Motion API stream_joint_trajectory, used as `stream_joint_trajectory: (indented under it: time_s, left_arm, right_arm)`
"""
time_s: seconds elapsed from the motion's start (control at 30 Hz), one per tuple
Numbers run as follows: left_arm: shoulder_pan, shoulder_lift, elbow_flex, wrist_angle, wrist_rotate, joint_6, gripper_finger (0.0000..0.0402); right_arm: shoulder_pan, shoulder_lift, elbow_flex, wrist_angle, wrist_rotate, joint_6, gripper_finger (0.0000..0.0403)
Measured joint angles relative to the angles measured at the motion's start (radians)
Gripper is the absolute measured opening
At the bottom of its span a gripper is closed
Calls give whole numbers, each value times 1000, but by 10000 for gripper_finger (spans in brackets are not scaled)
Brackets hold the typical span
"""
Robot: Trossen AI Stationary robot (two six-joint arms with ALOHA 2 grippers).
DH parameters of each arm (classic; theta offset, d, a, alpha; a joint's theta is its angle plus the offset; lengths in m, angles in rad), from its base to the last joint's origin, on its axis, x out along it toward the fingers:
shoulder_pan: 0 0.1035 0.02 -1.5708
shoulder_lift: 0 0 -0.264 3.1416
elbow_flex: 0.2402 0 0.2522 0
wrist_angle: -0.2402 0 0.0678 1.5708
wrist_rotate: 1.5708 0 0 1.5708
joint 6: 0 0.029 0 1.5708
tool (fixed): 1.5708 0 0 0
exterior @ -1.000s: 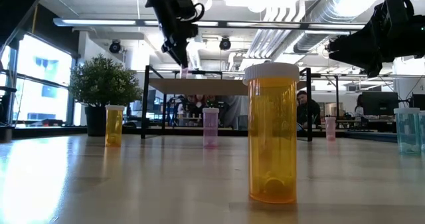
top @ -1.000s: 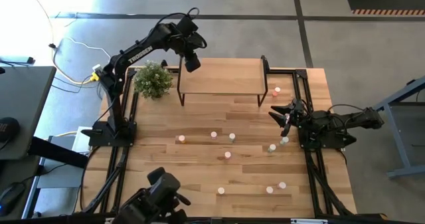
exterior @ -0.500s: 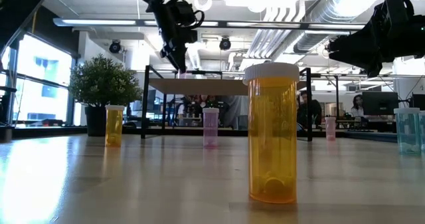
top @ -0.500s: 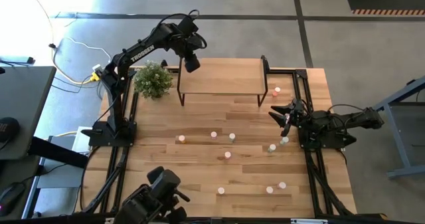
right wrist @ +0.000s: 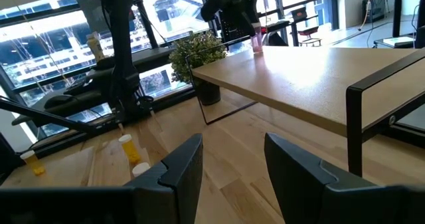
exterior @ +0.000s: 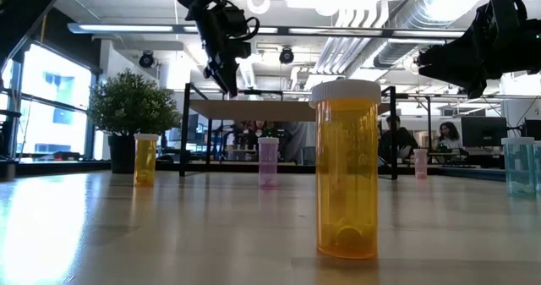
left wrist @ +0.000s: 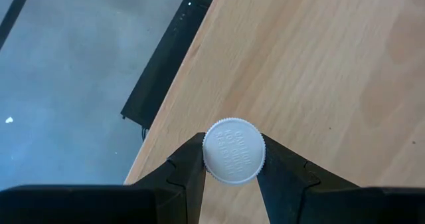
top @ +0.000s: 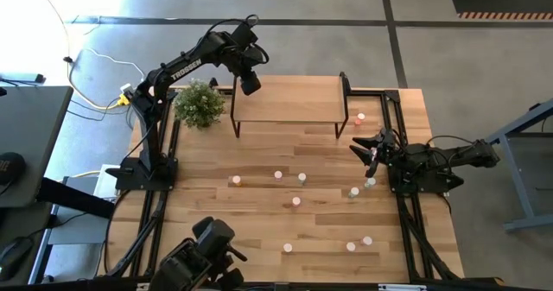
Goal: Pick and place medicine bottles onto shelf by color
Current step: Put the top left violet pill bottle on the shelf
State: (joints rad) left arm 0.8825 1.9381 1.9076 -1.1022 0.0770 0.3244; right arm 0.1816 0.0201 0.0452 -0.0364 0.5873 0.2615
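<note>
The shelf (top: 285, 99), a light-wood board on black legs, stands at the table's far side. My left gripper (top: 249, 85) is over its far left corner, shut on a pink medicine bottle (right wrist: 255, 43) with a white cap (left wrist: 234, 151). Several more medicine bottles stand upright on the tabletop, among them an orange one (top: 235, 180), a pink one (top: 278, 175) and a pale one (top: 353, 191). My right gripper (top: 363, 148) waits open at the table's right side, pointing level, with nothing between its fingers (right wrist: 182, 164). My left gripper pinches the bottle just under its white cap (left wrist: 234, 151), one finger (left wrist: 189, 167) on each side. The fingers come from above, slanting steeply down. The bottle stands upright over the shelf's far left corner (left wrist: 199, 84); whether its base touches the board, I cannot tell.
A green potted plant (top: 199, 104) stands left of the shelf. A large orange bottle (exterior: 347, 171) is close to the low camera. Another pink bottle (top: 359, 117) stands by the shelf's right leg. Black frame rails run along the table's left and right edges.
</note>
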Motion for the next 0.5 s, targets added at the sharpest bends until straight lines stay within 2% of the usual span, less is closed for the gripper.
stream_joint_trajectory:
  time_s: [0.5]
  left_arm:
    - [0,0,0,0,-6,-7,109]
  right_arm:
    - [0,0,0,0,0,0,154]
